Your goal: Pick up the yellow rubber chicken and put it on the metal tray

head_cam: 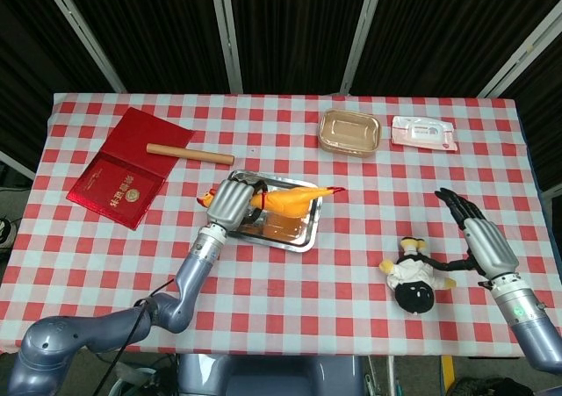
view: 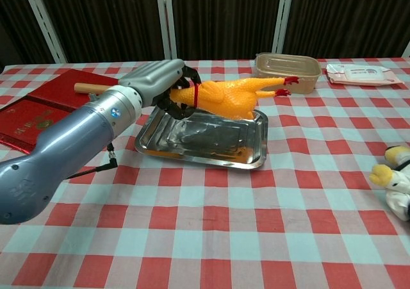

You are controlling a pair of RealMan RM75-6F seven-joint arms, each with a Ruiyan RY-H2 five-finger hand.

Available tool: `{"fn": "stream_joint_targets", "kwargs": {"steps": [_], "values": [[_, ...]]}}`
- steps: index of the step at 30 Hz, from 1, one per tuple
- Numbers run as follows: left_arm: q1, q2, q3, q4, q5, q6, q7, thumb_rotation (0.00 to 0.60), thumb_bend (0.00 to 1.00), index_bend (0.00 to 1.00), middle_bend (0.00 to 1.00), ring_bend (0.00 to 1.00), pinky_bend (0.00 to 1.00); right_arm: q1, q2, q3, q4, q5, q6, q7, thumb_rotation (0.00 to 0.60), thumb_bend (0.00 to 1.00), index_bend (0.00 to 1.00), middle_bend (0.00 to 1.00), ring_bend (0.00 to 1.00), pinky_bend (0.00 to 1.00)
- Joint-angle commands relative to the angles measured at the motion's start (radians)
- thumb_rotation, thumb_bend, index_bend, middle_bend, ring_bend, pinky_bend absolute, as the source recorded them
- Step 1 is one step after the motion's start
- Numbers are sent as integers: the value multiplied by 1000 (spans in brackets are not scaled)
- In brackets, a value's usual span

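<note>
yellow rubber chicken (view: 224, 97), neck held in the left hand (view: 160, 84) fingers, hangs lengthwise over the metal tray (view: 253, 156), legs pointing frame-right.

Left hand (view: 168, 77) gripping chicken (view: 224, 97) over tray (view: 192, 149)

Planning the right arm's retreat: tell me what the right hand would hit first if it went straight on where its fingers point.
Probably nothing: the right hand points toward the table's back edge, angled left, over bare checked tablecloth; depth is uncertain.

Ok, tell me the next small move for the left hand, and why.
Probably lower it straight down: the left hand grips the rubber chicken by the neck, held level above the metal tray, not resting in it yet.
</note>
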Motion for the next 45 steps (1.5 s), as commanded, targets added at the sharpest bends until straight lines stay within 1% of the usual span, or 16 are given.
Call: {"fn": "stream_joint_targets", "kwargs": {"steps": [1,4,6,9,11,13,14,17,21,27,32,33,35,38,41,45], "values": [[-28,-54,-21,76,-26,-47,-32,600,510,545,540,490,443,0,-2,1,-1,1,0,-2,600,5,0,0,0,61],[-42,-81,-35,116,-42,-73,-36,600,492,532,522,470,432,1,-5,3,1,5,-3,-3,600,4,0,0,0,61],[-52,-96,-42,134,-51,-89,-38,600,461,493,489,436,411,2,-7,3,1,7,-8,-2,600,5,0,0,0,61],[-59,-102,-44,140,-50,-101,-38,600,324,312,343,293,331,1,-9,3,2,9,-10,-1,600,5,0,0,0,61],[-58,-98,-42,132,-51,-108,-32,600,197,106,176,123,226,-1,-9,4,2,9,-8,2,600,5,0,0,0,61],[-55,-89,-41,119,-54,-112,-22,600,137,14,80,28,140,-3,-9,4,4,9,-7,5,600,5,0,0,0,61],[-52,-80,-42,105,-58,-114,-14,600,119,0,45,6,105,-4,-9,4,4,8,-6,8,600,5,0,0,0,61],[-41,-57,-43,62,-60,-101,3,600,100,0,2,0,48,-4,-9,4,6,3,-6,15,600,5,0,0,0,61],[-24,-26,-38,3,-62,-80,34,600,97,0,0,0,11,-5,-10,6,7,-2,-3,24,600,5,0,0,0,61],[28,53,-24,-138,-61,-20,82,600,97,0,0,0,10,-9,-9,8,15,-4,6,28,600,5,0,0,0,61],[130,201,22,-360,-54,97,182,600,104,0,13,0,10,-20,-17,16,36,17,25,4,600,37,0,0,0,61],[159,246,35,-427,-53,128,206,600,105,0,18,0,10,-23,-23,17,45,23,32,-12,600,49,0,0,0,61],[198,308,50,-512,-50,169,227,600,107,2,25,0,10,-27,-33,20,54,32,44,-35,600,65,0,0,0,61],[271,427,88,-656,-31,239,253,600,108,18,31,0,10,-39,-56,23,74,41,79,-112,600,70,0,0,0,61],[337,533,125,-764,-10,291,246,600,108,34,40,0,10,-52,-77,25,84,57,111,-181,600,74,0,0,0,61],[425,650,175,-848,49,368,191,600,108,53,45,0,10,-71,-105,23,104,74,151,-268,600,89,0,0,0,61]]}}
